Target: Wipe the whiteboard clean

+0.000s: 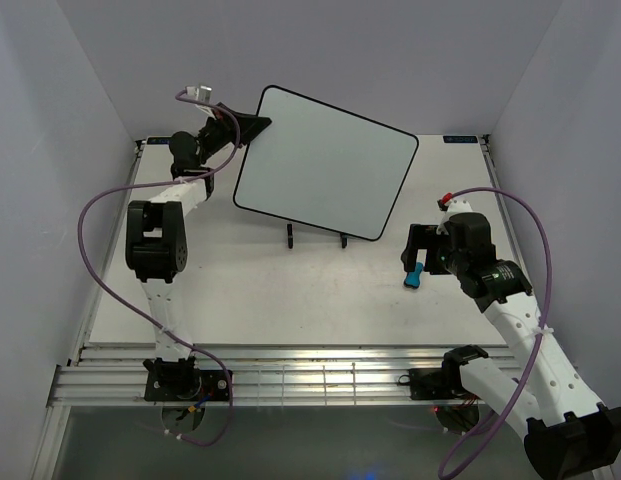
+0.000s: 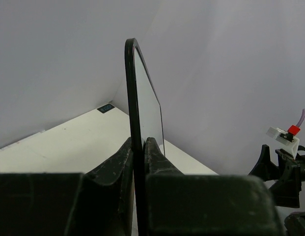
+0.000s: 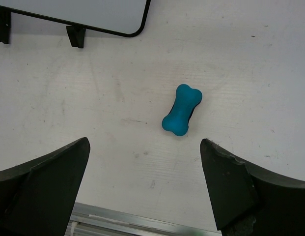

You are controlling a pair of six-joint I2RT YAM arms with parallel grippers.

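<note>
The whiteboard [image 1: 325, 160] is a glossy white board with a thin black rim and no writing showing. It leans tilted on a black wire stand [image 1: 316, 237] at the back middle of the table. My left gripper [image 1: 252, 127] is shut on the board's upper left edge; in the left wrist view the rim [image 2: 131, 98] runs edge-on between my closed fingers [image 2: 157, 157]. A small blue bone-shaped eraser [image 3: 181, 109] lies flat on the table, also seen in the top view [image 1: 414, 273]. My right gripper [image 3: 145, 147] hangs wide open above it, empty.
Grey enclosure walls stand close on the left, back and right. A metal rail frame [image 1: 290, 375] runs along the table's near edge. Purple cables loop from both arms. The board's lower corner [image 3: 135, 27] and stand feet [image 3: 76, 35] show in the right wrist view.
</note>
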